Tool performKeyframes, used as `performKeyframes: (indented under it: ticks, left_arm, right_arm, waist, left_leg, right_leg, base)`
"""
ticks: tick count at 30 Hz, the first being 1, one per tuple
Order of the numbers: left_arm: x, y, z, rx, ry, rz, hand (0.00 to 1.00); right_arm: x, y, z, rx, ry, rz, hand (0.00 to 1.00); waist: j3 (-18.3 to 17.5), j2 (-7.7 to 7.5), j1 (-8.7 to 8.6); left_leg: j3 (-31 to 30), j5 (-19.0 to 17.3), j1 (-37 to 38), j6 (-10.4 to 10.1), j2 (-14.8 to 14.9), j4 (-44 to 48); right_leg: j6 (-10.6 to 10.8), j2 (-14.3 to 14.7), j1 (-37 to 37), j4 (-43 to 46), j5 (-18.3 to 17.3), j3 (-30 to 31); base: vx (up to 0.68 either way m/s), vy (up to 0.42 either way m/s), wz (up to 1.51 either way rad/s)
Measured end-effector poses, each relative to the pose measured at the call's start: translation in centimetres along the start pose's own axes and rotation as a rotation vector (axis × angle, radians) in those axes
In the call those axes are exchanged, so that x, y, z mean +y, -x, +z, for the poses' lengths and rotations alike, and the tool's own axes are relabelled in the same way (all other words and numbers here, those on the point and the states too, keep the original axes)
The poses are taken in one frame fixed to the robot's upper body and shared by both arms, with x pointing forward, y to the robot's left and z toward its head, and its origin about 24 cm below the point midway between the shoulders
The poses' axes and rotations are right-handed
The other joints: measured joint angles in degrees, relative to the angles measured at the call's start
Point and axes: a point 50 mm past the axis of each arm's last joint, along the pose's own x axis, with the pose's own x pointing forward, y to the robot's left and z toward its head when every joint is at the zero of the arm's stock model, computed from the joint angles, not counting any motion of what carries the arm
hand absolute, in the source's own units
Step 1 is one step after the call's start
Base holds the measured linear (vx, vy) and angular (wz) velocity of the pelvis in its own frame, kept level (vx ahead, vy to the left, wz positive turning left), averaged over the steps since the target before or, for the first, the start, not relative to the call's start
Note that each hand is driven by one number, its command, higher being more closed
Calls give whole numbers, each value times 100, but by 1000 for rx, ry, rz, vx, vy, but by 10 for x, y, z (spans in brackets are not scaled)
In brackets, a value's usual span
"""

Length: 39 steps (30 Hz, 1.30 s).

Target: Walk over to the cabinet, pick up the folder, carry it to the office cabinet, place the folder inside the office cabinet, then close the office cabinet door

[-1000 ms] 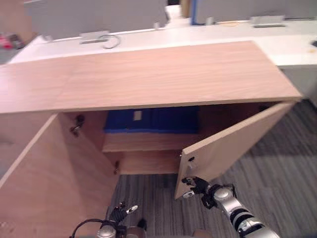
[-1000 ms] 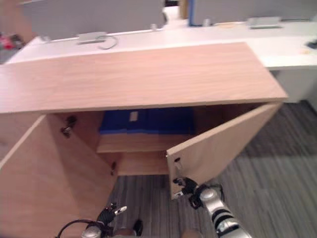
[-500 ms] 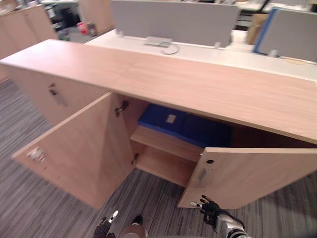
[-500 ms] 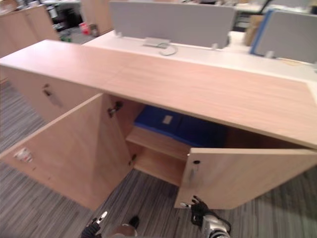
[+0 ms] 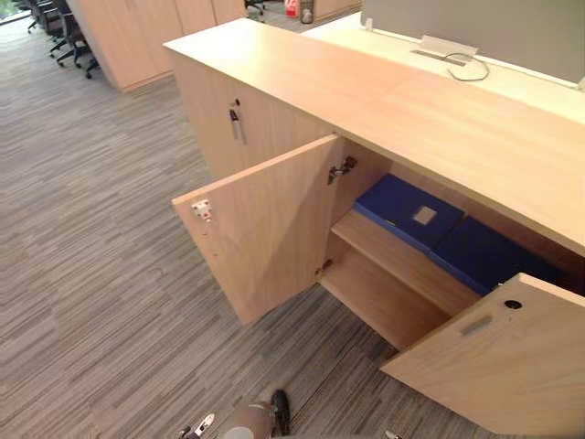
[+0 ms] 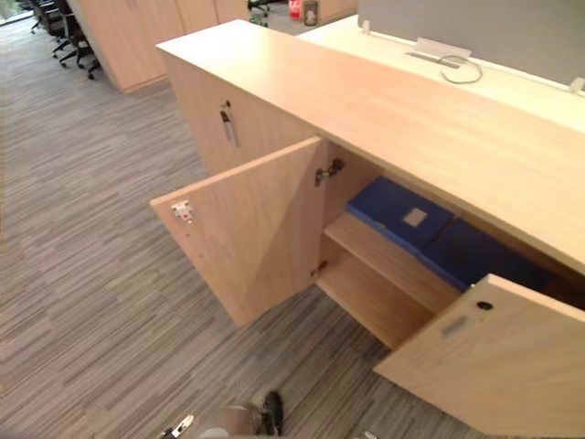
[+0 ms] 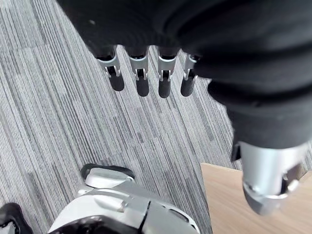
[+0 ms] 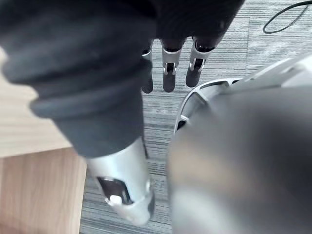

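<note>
From my head views I look down on the office cabinet with both doors open. The left door is swung wide over the grey striped carpet, and the right door stands ajar at the lower right. Between them, on the upper shelf, the blue folder lies flat with a small white label on its cover. A second blue folder lies just beside it, deeper under the cabinet top. Behind the cabinet runs a white bench with a looped cable on it.

My wrist views add what the head views barely catch. My left hand hangs over the carpet with its fingers straight and side by side, holding nothing. A corner of pale wood shows past the thumb. My right hand also has its fingers relaxed and empty above the carpet, with a wood panel beside the thumb. I cannot tell whether the thumb touches it. In the left eye view just one silver fingertip of the left hand pokes in at the bottom edge.

Half a second ago my head faced the cabinet more squarely. The whole picture has since swung, so the cabinet now runs off diagonally. Then my right hand sat spread just below the right door's lower edge, and now it has dropped almost out of the head views. The folders lie on the shelf as before, and both doors are still open.
</note>
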Motion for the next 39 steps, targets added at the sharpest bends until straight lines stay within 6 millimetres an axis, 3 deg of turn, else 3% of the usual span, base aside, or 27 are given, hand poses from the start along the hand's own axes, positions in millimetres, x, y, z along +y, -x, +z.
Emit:
performKeyframes:
  ticks: [8,11,17,23,26,30,32,35,39]
  left_arm:
    - [1,1,8,-47,176,29,0]
    - [6,2,31,-146,259,59,0]
    - [53,9,112,-422,302,192,0]
    - [104,37,218,-653,51,402,0]
    - [106,56,273,-760,-129,473,0]
    - [93,59,308,-763,-257,457,0]
    - [94,54,309,-704,-316,470,0]
    - [78,45,307,-646,-487,397,0]
    - [67,36,305,-562,-586,358,0]
  right_arm:
    - [7,0,5,-25,75,22,0]
    - [15,0,3,-26,39,43,0]
    - [25,1,9,-55,122,77,0]
    - [29,2,16,-87,223,114,0]
    - [20,2,15,-83,225,100,0]
    - [8,1,15,-76,213,78,0]
    - [3,1,11,-62,174,70,0]
    - [-4,2,0,-17,101,54,0]
    - [-8,2,-9,12,36,57,0]
  waist:
    - [-96,-36,-1]
    - [-134,-97,-2]
    - [-169,-101,-37]
    - [-189,-111,-139]
    - [-188,-111,-162]
    - [-189,-126,-252]
    - [-185,-144,-279]
    - [-203,-183,-268]
    - [-266,-348,-326]
  left_leg:
    - [-199,780,549,-133,-218,-1468]
    - [-188,870,614,-86,-179,-1551]
    - [145,814,805,-71,24,-1555]
    - [548,664,1070,-256,227,-1581]
    - [757,589,1172,-327,285,-1563]
    - [880,551,1246,-346,309,-1552]
    - [922,538,1295,-354,338,-1551]
    - [1011,507,1342,-395,446,-1549]
    - [1105,489,1421,-421,536,-1549]
  right_leg:
    - [-90,204,83,-410,142,-20]
    - [-58,250,118,-490,232,22]
    - [9,468,209,-795,297,384]
    - [-55,652,335,-1031,322,767]
    - [-77,678,341,-1068,313,950]
    - [-97,685,336,-1070,318,1064]
    - [-130,717,338,-1057,339,1103]
    - [-270,792,316,-1047,432,1204]
    - [-338,846,296,-993,481,1250]
  base:
    - [8,-4,24]
    - [15,-58,-3]
    - [17,-84,-34]
    - [24,-74,-38]
    - [24,-27,-34]
    - [20,-2,-21]
    - [10,-9,-18]
    - [-7,7,-18]
    - [-43,-6,-15]
